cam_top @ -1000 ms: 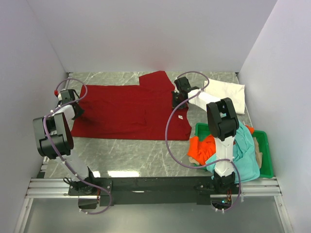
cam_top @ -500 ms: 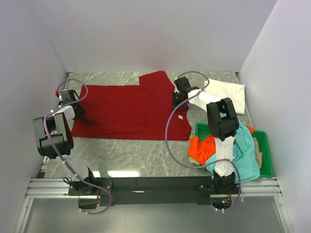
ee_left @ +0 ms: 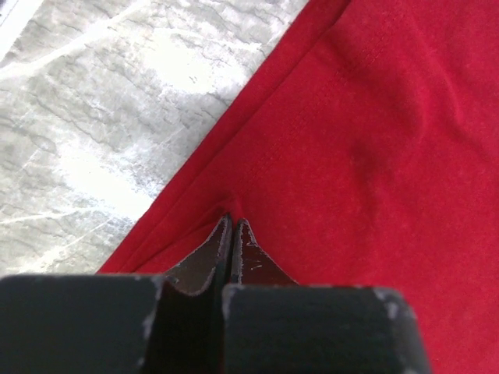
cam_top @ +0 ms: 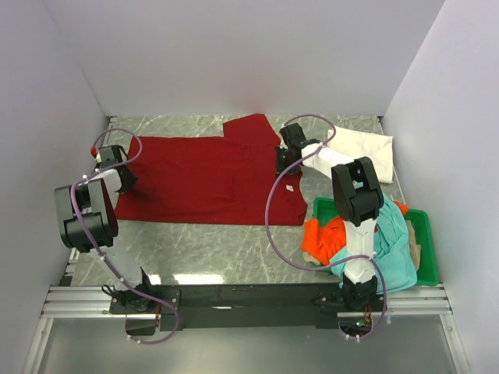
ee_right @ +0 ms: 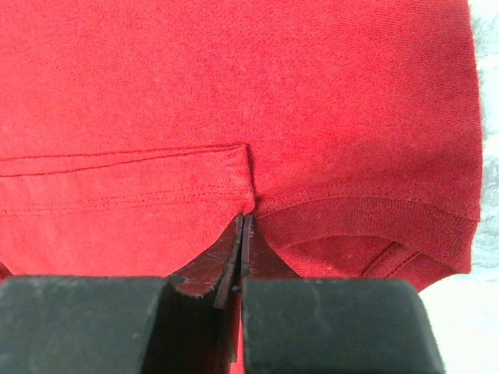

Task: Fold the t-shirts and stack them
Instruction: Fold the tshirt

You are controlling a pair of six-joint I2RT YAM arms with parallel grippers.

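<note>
The large dark red t-shirt [cam_top: 203, 175] lies spread flat across the back of the marble table. My left gripper [cam_top: 118, 173] sits at the shirt's left edge. In the left wrist view its jaws [ee_left: 232, 223] are shut, pinching a pucker of the red cloth [ee_left: 374, 156] just inside the hem. My right gripper [cam_top: 285, 162] is at the shirt's right side, shut [ee_right: 245, 218] on red fabric [ee_right: 234, 93] where a folded seam meets the ribbed collar. A white t-shirt [cam_top: 360, 144] lies at the back right. An orange t-shirt [cam_top: 323, 234] and a teal one [cam_top: 394, 241] are heaped on the right.
A green plastic tray [cam_top: 423, 226] at the right front holds the orange and teal heap. Bare marble [cam_top: 218, 249] runs between the red shirt and the arm bases. White walls close in the left, back and right sides.
The left arm has shifted slightly at the shirt's left edge and its jaws have closed on the cloth. The right arm and the shirts have not moved.
</note>
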